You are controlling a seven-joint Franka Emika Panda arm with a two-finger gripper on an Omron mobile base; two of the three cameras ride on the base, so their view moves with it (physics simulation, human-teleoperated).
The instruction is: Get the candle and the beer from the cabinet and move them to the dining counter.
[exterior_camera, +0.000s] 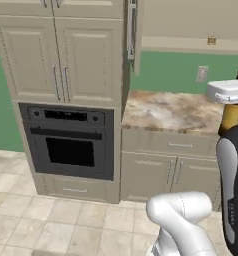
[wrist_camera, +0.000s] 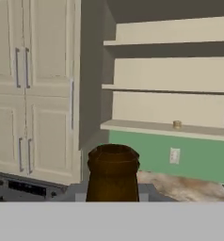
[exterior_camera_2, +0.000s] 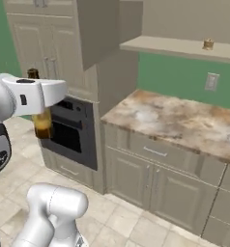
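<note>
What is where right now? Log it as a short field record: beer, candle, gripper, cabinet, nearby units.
beer: amber bottle held upright in the gripper, out in the open away from the shelf; dark neck top close to the hand camera
gripper: shut on the beer
candle: on the lowest cabinet shelf, untouched
cabinet: door open, shelves exposed
below cabinet: marbled stone worktop
left of worktop: tall beige unit with black oven

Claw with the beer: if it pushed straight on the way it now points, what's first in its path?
Probably the open cabinet: the claw faces its shelves, the candle slightly right. Nothing nearer shows, though depth is unclear.
</note>
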